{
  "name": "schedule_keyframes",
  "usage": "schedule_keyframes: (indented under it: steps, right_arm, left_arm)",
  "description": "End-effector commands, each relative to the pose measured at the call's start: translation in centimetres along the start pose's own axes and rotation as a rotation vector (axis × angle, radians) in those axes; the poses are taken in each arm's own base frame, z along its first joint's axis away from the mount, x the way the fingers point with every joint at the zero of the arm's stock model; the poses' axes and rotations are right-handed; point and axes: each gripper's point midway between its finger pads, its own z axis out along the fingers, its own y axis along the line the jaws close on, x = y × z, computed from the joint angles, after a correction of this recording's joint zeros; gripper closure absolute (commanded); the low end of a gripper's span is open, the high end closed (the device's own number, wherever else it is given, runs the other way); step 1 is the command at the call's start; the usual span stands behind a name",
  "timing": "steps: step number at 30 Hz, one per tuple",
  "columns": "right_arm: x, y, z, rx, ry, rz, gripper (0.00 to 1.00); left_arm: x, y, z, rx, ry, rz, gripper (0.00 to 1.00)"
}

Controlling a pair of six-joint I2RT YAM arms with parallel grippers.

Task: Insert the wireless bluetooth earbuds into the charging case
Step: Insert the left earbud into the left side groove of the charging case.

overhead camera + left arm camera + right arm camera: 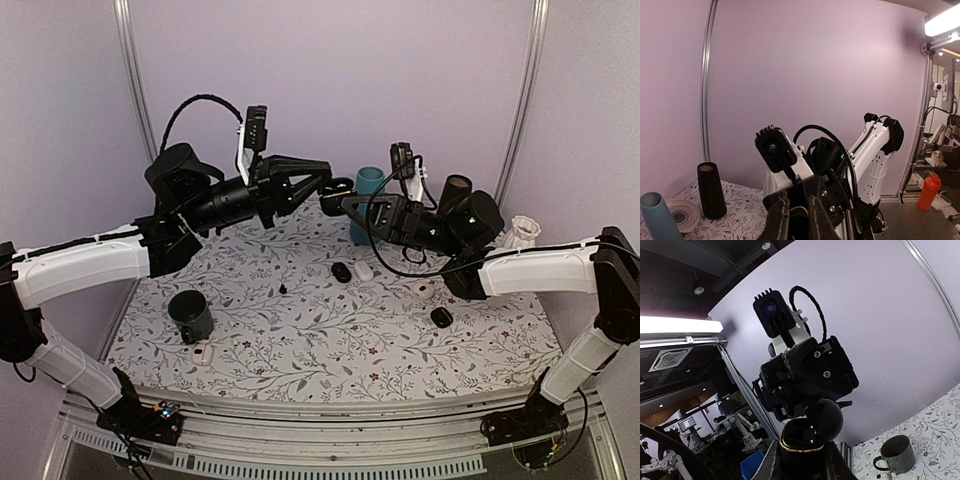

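Floral tablecloth [300, 335], glossy rounded gold-rimmed charging case [807, 436]

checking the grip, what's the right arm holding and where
The charging case, lid open, held around its lower body by the fingers of the right gripper.

You are gripping the open charging case [800, 440] in the right pincer [801, 462].
The left gripper [792, 409] is facing it from just above; a mug [896, 455] is sitting on the flowered table [935, 427], left of the pincer.
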Motion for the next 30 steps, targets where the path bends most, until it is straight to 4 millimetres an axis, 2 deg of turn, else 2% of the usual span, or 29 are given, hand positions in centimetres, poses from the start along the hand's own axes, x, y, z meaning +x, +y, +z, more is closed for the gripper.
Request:
schedule_keyframes:
  steps: [1,7,30]
  right_arm:
    - [-0.1,1.7,0.5,-0.062,0.014,-0.049,0.97]
    - [-0.4,2.2,0.6,-0.066,0.01,-0.062,0.97]
    - [-2.3,1.7,1.4,-0.048,-0.057,-0.011,0.97]
  left_arm:
    - [-1.1,-0.3,0.6,0.002,-0.021,0.037,0.88]
    - [-1.1,0.0,0.7,-0.008,-0.018,0.047,0.88]
    - [0.2,0.7,0.4,-0.101,-0.015,0.1,0.88]
